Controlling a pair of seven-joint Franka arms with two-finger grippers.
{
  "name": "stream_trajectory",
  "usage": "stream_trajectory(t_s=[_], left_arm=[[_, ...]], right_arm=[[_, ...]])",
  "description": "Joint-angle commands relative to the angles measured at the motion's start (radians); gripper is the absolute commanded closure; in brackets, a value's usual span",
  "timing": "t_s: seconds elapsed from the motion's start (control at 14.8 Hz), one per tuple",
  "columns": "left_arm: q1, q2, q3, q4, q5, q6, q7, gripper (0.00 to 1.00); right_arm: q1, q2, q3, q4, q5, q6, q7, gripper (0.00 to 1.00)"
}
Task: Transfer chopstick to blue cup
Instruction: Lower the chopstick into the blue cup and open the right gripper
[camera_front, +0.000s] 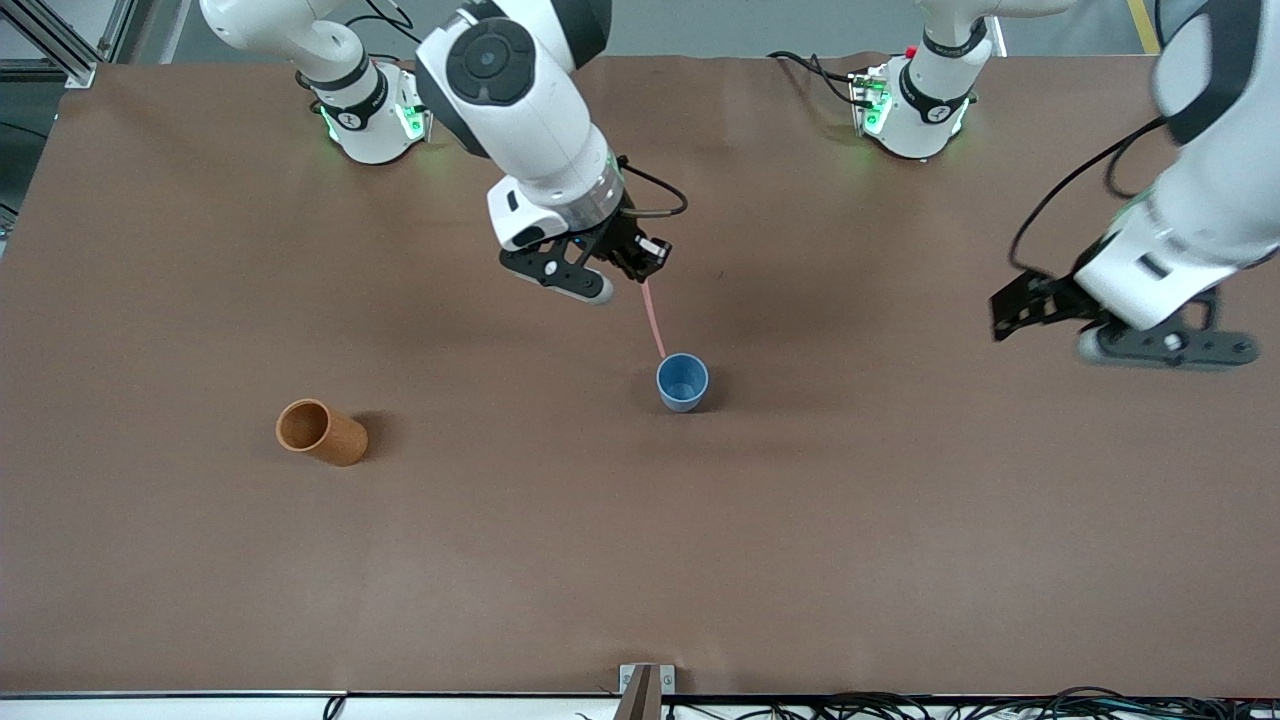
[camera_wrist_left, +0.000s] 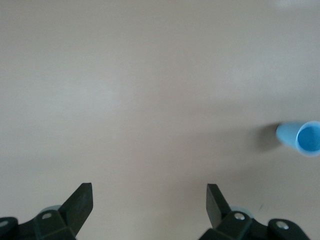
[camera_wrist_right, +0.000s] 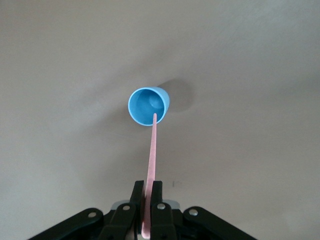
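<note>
The right gripper (camera_front: 627, 277) pinches the thin pink plastic chopstick (camera_front: 654, 325) over the small light-blue tapered cup (camera_front: 682, 382), its lower tip at the rim; the left gripper (camera_front: 1090, 325) moves, fingers spread, above the brown table (camera_front: 900, 520).

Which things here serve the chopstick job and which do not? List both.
In the job:
- chopstick, gripped by the shut right gripper, its tip at the cup's mouth
- blue cup, upright near the table's middle

Not in the job:
- orange-brown cup, toward the right arm's end of the table
- left gripper, open, holding nothing, moving over bare table
</note>
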Motion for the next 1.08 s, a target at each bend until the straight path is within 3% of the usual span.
stream_trajectory(t_s=[0.0,0.61,1.01], left_arm=[[-0.004,-0.019,0.010,0.101,-0.012,-0.128,0.065,0.00],[-0.002,-0.053,-0.011,0.098,-0.041,-0.151,0.006,0.00],[0.003,-0.052,-0.005,0.100,-0.055,-0.151,-0.009,0.00]], right_arm=[[0.031,0.034,-0.012,0.028,-0.006,0.033,0.045,0.96],[0.077,0.088,-0.012,0.025,-0.061,0.070,0.052,0.96],[0.075,0.096,-0.012,0.025,-0.067,0.070,0.051,0.81]])
